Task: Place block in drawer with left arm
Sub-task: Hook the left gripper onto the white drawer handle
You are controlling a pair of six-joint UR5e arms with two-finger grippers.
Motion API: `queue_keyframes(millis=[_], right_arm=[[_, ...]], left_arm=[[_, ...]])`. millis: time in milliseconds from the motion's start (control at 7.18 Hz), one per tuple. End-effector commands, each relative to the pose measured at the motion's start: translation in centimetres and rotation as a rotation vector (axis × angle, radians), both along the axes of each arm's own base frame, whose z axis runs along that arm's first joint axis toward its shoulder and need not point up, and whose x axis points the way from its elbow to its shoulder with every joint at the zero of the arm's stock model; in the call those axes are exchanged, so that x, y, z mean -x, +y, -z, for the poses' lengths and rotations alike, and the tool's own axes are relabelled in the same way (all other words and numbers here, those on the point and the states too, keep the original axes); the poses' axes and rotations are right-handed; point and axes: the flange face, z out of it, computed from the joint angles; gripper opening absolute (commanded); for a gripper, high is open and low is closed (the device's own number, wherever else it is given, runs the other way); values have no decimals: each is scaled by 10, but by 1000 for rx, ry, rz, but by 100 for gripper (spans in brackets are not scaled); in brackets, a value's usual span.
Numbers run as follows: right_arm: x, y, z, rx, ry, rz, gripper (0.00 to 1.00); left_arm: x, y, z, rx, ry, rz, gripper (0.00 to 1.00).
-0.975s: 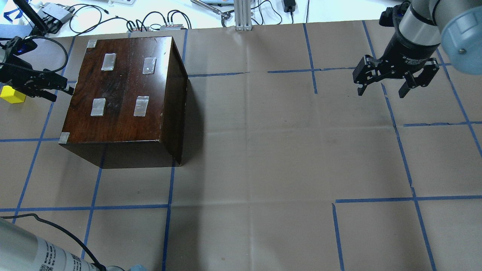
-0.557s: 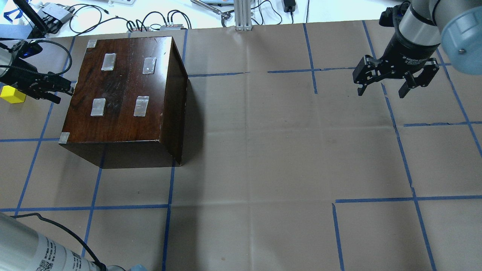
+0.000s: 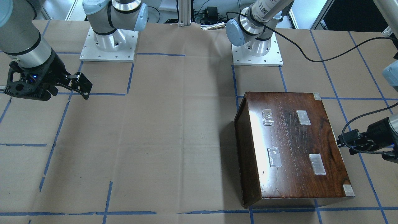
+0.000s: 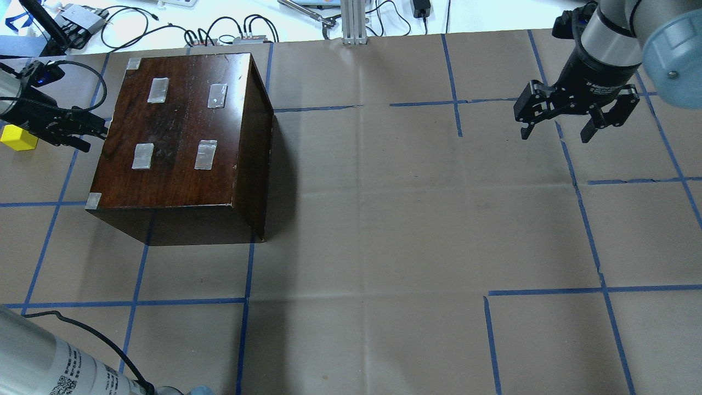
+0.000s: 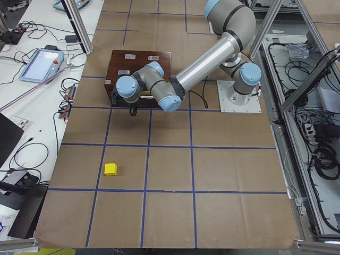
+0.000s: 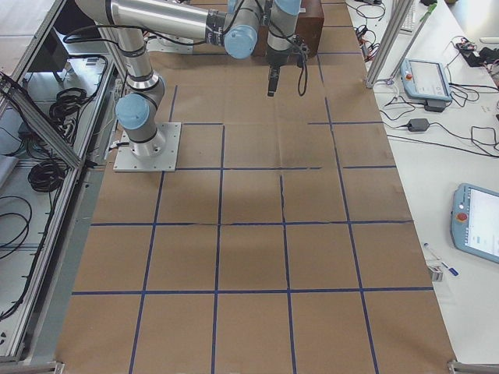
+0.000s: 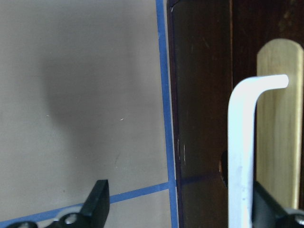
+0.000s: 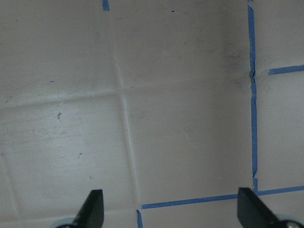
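Note:
The yellow block (image 4: 16, 137) lies on the table at the far left, also in the exterior left view (image 5: 110, 169). My left gripper (image 4: 90, 134) is open at the left side of the dark wooden box (image 4: 181, 164), to the right of the block and apart from it. In the left wrist view the gripper (image 7: 180, 202) straddles the box's edge, with a white bent handle (image 7: 240, 152) just inside the right-hand finger. Of the drawer only the dark front with a pale wood strip (image 7: 280, 123) shows; the rest is hidden in the box. My right gripper (image 4: 554, 131) is open and empty at the far right.
The dark box (image 3: 295, 149) has several tape patches on top. Blue tape lines cross the brown paper table cover (image 4: 384, 247). Cables and devices lie beyond the far edge (image 4: 230, 33). The left arm's black cable (image 3: 345, 133) loops beside the box.
My left gripper has moved down a little. The block and the right arm have not moved.

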Motion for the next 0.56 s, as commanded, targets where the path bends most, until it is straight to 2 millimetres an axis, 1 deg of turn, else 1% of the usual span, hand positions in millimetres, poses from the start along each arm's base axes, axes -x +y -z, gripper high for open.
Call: queue_keyframes(millis=[0, 418], right_arm=[[0, 0, -1, 1, 0, 0, 100], [0, 0, 0, 0, 0, 0, 100]], left_arm=[[-4, -4, -1, 5, -6, 2, 98], [-15, -3, 1, 20, -24, 23, 98]])
